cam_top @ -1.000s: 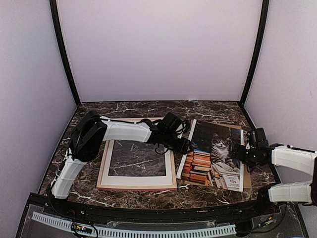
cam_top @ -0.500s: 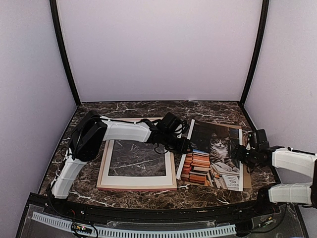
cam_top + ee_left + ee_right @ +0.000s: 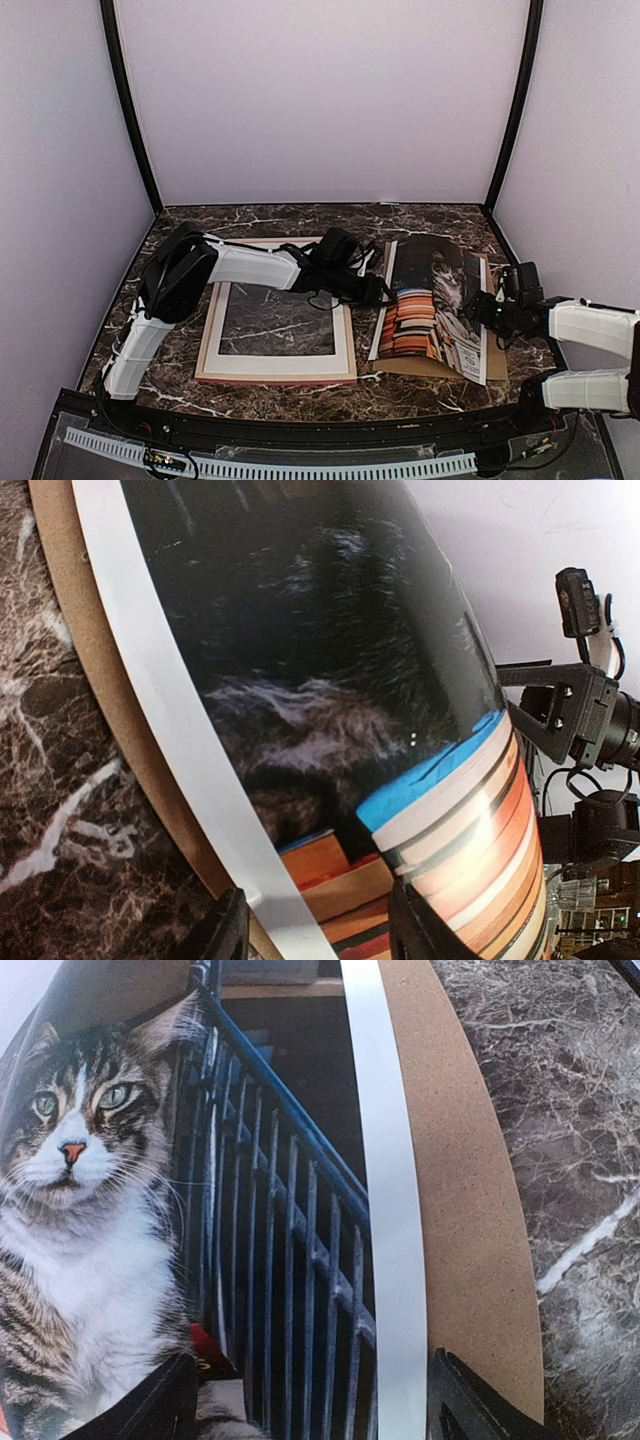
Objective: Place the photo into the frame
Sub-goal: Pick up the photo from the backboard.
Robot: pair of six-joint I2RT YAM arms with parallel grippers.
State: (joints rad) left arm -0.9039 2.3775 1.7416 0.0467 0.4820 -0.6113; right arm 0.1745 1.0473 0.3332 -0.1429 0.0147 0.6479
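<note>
Dark marble worktop (image 3: 300, 395). At left, thin rectangular wooden frame (image 3: 275, 365), pale side up, marble showing through. Beside it, cat-and-books paper photo (image 3: 425, 300), bowed up over brown cardboard board (image 3: 470, 1210). Both agape, left pincer (image 3: 318, 935) and right pincer (image 3: 312, 1405) straddling opposite photo edges.

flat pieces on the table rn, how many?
3. The frame lies left of centre; the photo bows up on the right; the cardboard backing board sits under the photo. Anything beneath them would be hidden.
</note>
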